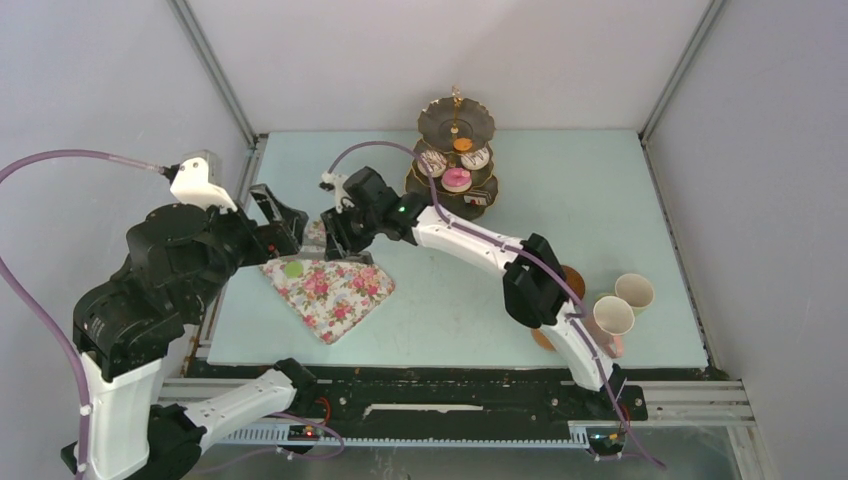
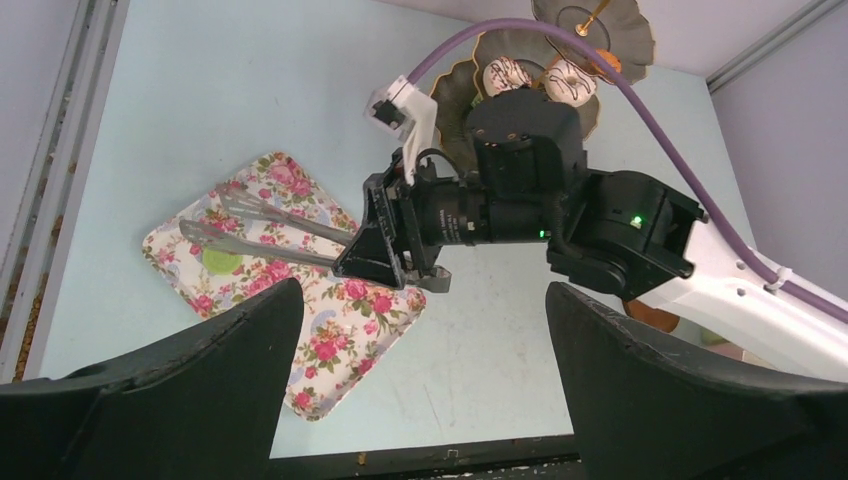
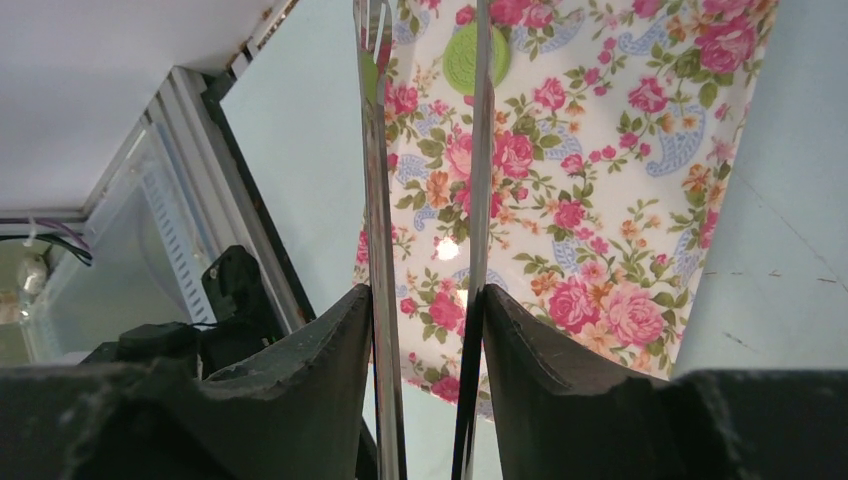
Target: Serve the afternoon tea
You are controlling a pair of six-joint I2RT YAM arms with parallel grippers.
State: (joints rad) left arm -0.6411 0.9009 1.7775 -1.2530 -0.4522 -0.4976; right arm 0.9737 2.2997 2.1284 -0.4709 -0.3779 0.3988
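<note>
Right wrist view: right gripper [image 3: 425, 310] clamps the tongs [image 3: 481, 150], tips over the tray [image 3: 600, 150] by the green cake [image 3: 462, 60]. Left gripper [image 2: 418, 290] hangs wide open beside the tray.

The left arm [image 1: 165, 270] is folded up high on its side, and the left gripper [image 2: 422, 290] has its black fingers [image 2: 200, 390] spread wide, holding nothing. The right arm [image 1: 470, 240] stretches far over toward the left; the right gripper [image 3: 425, 295] clamps its fingers on long grey metal tongs [image 3: 481, 150].
</note>
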